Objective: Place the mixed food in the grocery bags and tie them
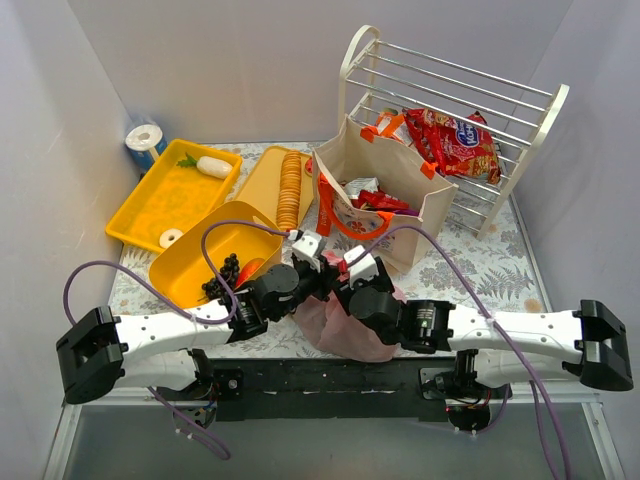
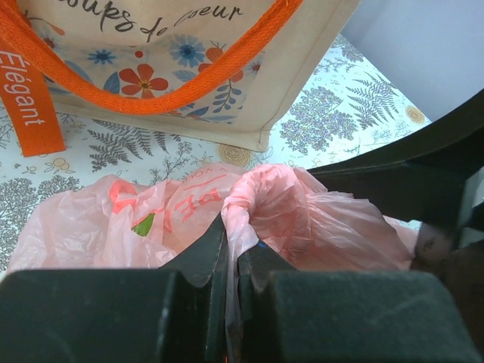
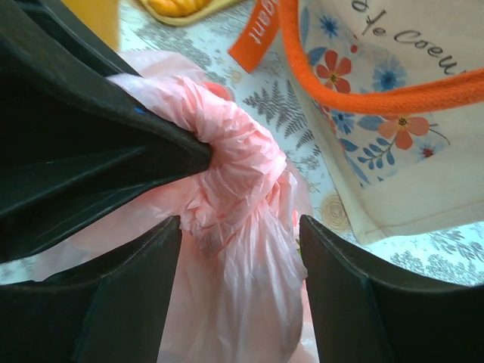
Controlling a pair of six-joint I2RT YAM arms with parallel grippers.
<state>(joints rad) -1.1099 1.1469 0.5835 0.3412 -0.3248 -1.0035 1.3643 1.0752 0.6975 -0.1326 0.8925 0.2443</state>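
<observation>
Pinching a thin fold of film, the left jaws are closed on the gathered neck of the pink plastic bag (image 2: 302, 215), which lies on the worktop just in front of the beige tote (image 1: 385, 170), between the tote and the arm bases. The grip looks meant to keep the twisted neck bunched and lifted so it cannot fall slack.

The right jaws stand open on either side of that same twisted neck, close to the film but not clamped on it. I judge this to be the tying step for this bag, with the right arm (image 1: 500, 325) placed to take the free end while the left arm (image 1: 180, 325) anchors the neck. A green patch and red print show through the film, but what is inside cannot be made out.

The tote stands upright with its orange handles (image 1: 345, 215) drooping forward and red snack packets (image 1: 385, 200) showing in its mouth, not yet tied. Behind the tote another red snack packet (image 1: 462, 140) lies on the wire rack (image 1: 525, 110). To the left of the tote, dark grapes (image 1: 225, 275) sit in a tilted yellow tray (image 1: 180, 262), so some packing seems left to do.
</observation>
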